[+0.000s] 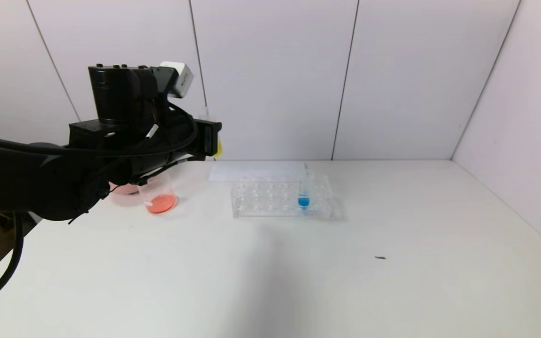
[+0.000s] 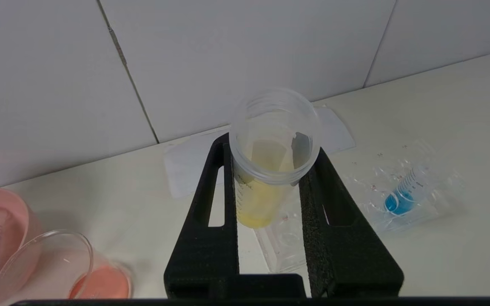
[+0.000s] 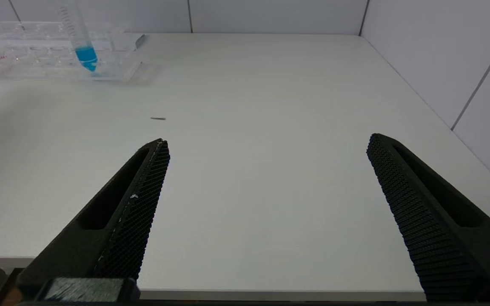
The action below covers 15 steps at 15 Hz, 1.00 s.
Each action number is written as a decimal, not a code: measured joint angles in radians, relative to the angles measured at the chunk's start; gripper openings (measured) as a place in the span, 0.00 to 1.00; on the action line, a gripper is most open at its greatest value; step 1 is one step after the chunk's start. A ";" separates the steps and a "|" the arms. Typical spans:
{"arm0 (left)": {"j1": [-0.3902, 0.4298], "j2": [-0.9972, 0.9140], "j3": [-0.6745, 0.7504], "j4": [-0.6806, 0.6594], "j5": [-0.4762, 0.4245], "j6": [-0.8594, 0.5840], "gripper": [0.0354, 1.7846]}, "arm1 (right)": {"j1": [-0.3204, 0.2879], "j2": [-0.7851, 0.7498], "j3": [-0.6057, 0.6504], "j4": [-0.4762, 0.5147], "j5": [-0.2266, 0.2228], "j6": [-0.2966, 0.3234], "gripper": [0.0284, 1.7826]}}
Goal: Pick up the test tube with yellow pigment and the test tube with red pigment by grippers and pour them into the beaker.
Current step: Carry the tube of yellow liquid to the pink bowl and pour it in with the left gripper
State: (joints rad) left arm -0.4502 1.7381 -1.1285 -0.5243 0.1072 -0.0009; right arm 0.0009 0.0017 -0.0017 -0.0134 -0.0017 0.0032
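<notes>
Yellow liquid fills the rounded tip of the slim clear plastic test tube (image 2: 266,178), clenched between the textured black fingers of the left tool (image 2: 270,187), raised above the white desk (image 1: 298,272) left of the clear rectangular tube rack (image 1: 270,199). One blue-liquid tube (image 1: 304,195) stands in that rack. One clear cylindrical beaker (image 1: 158,196) holding red-orange liquid sits farther left. Right tool (image 3: 266,148) hangs released, near the desk's front edge.
</notes>
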 joint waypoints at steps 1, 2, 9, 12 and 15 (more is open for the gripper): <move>0.010 -0.004 0.000 0.000 0.000 0.000 0.23 | 0.000 0.000 0.000 0.000 0.000 0.000 0.95; 0.021 -0.007 0.000 0.000 -0.001 0.000 0.23 | 0.000 0.000 0.000 0.000 0.000 0.000 0.95; 0.119 -0.024 -0.035 0.090 -0.034 0.000 0.23 | 0.000 0.000 0.000 0.000 0.000 0.000 0.95; 0.161 -0.022 -0.058 0.103 -0.055 -0.001 0.23 | 0.000 0.000 0.000 0.000 0.000 0.000 0.95; 0.189 -0.015 -0.064 0.103 -0.064 -0.001 0.23 | 0.000 0.000 0.000 0.000 0.000 0.000 0.95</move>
State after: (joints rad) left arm -0.2617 1.7228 -1.1926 -0.4209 0.0436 -0.0023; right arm 0.0009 0.0017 -0.0017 -0.0134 -0.0017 0.0032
